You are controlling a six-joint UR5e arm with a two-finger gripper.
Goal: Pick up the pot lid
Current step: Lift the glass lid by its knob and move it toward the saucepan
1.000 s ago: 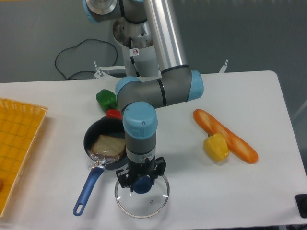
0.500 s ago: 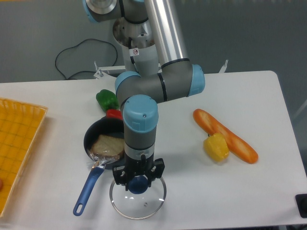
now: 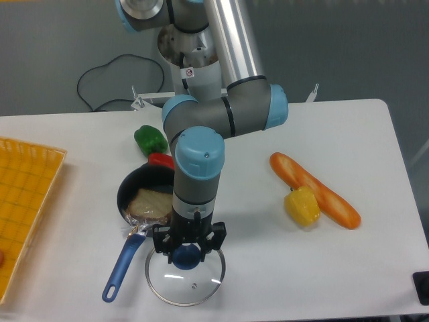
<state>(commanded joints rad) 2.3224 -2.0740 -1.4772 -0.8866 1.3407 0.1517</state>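
- The glass lid (image 3: 182,287) has shifted toward the left of the view along with the gripper (image 3: 187,250), and now sits nearer the pan (image 3: 127,186) and its blue handle (image 3: 123,266).
- Its blue knob (image 3: 186,259) has kept its place under the fingers through that shift, so the tool appears clamped on the knob; the fingertips themselves are hard to make out.
- For the task, this suggests the grasp is made and the lid is being carried (how high it hangs above the table (image 3: 301,268), if at all, cannot be told).
- The lid is in front of the pan, to the right of the handle; a further move that way could bring its rim against either one.
- The knob points up into the gripper, with the glass spread out below, roughly level.
- Being round, the lid has no long axis; it merely looks a little wider across than deep.
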